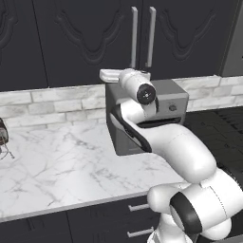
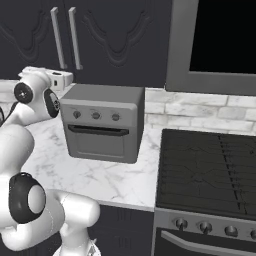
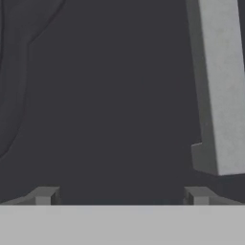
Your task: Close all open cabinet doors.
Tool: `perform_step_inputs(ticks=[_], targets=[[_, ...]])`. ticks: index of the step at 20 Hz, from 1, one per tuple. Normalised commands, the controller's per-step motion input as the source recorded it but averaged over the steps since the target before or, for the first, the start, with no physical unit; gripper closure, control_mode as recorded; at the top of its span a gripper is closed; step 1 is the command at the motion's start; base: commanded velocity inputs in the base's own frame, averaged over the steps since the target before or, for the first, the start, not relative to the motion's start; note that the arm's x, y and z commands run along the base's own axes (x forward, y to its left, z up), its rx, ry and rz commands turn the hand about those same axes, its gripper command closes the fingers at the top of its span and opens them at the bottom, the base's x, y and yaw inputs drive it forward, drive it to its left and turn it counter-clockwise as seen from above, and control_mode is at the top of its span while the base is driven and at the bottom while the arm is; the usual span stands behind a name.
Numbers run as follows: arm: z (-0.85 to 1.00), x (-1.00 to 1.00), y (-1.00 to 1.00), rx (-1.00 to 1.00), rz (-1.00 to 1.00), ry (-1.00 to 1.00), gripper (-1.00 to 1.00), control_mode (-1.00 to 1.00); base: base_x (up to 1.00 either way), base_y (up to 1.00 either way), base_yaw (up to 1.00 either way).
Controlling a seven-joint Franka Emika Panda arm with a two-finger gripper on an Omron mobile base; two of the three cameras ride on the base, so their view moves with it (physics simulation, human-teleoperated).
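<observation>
Two doors: the left door [image 1: 90, 38] and the right door [image 1: 190, 35] hang on the wall above the counter; in the left base view they are at 12 o'clock, both flat in one line, no gap seen between them.
Handles: the left handle [image 1: 134, 37] and the right handle [image 1: 151, 36] stand upright, close side by side, at 12 o'clock over the arm.
Mixer: a small part of a dark mixer [image 1: 3, 135] is at 9 o'clock, at the edge of the left base view.
Counter: the counter [image 1: 61, 166] is white marble; a pale brick wall [image 1: 52, 104] runs behind it.
Oven: a grey toaster oven [image 2: 102, 122] stands on the counter, under the doors; in the right base view it is at the centre.
Arm: the white arm [image 1: 180, 152] rises from 5 o'clock in the left base view and reaches up before the oven.
Gripper: the gripper [image 3: 122, 196] is released, jaws wide, nothing between them; its fingertips [image 3: 45, 195] point at a door face, very near it.
Hand view: one handle end [image 3: 217, 95] is at 3 o'clock, beside the right fingertip, apart from it.
Stove: a dark stove [image 2: 205, 170] is at 4 o'clock in the right base view.
Microwave: a microwave [image 2: 215, 42] hangs at 1 o'clock above the stove.
Drawers: black drawers [image 1: 109, 220] are at 6 o'clock under the counter.
</observation>
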Motion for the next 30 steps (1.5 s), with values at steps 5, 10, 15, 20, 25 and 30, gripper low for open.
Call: perform_step_inputs(ticks=[5,10,15,20,25,30], targets=[[0.00,0.21,0.00,0.00,0.00,0.09,-1.00,-1.00,0.00,0.00,0.00],[0.00,0.07,0.00,0.00,0.00,0.11,-1.00,-1.00,0.00,0.00,0.00],[0.00,-0.59,-0.06,-0.01,0.00,0.12,-1.00,-1.00,0.00,0.00,0.00],[0.00,-0.91,-0.31,0.00,0.00,0.11,-1.00,-1.00,0.00,0.00,0.00],[0.17,-0.77,-0.51,0.00,0.00,0.17,-1.00,-1.00,0.00,0.00,0.00],[0.19,-0.73,-0.54,0.00,0.00,0.19,-1.00,-1.00,0.00,0.00,0.00]])
